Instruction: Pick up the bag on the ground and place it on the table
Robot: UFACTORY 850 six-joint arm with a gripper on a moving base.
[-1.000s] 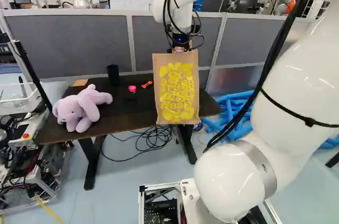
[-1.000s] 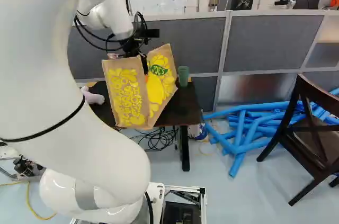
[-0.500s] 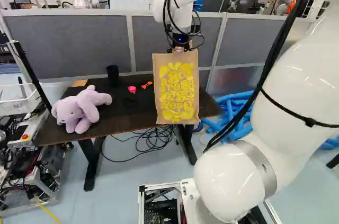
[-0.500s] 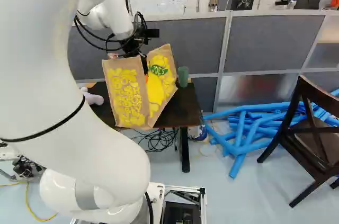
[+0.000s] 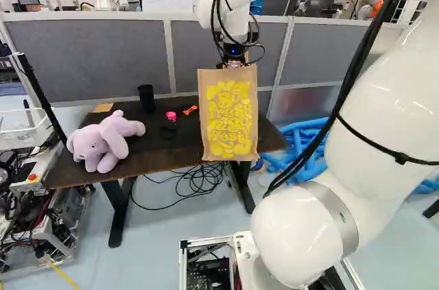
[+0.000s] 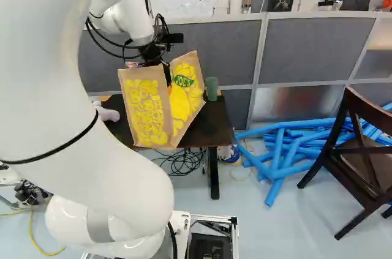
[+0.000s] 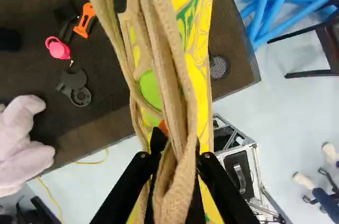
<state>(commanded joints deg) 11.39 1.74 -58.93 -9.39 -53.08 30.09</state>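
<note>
One white basket (image 5: 20, 125) stood at the far left of the left base view. Next came a purple plush animal (image 5: 103, 140), lying on the left end of the dark table (image 5: 164, 156). Behind and right of it a black cup (image 5: 146, 98) stood upright, then a small pink thing (image 5: 171, 116) and an orange piece (image 5: 190, 110) lay on the tabletop. Black cables (image 5: 199, 182) lay looped on the floor below.

Right of these, the brown bag (image 5: 229, 125) with yellow print hung upright under the gripper (image 5: 233, 64). In the wrist view its two fingers were closed on the bag's gathered top, pressing from both sides. Whether the bag touched the table's edge, I could not fairly say from these angles.

Just right of the bag in the right base view, a green cup (image 6: 211, 89) stood on the table. Farther right, blue tubes (image 6: 282, 149) lay piled on the floor, near a dark wooden chair (image 6: 361, 161).
</note>
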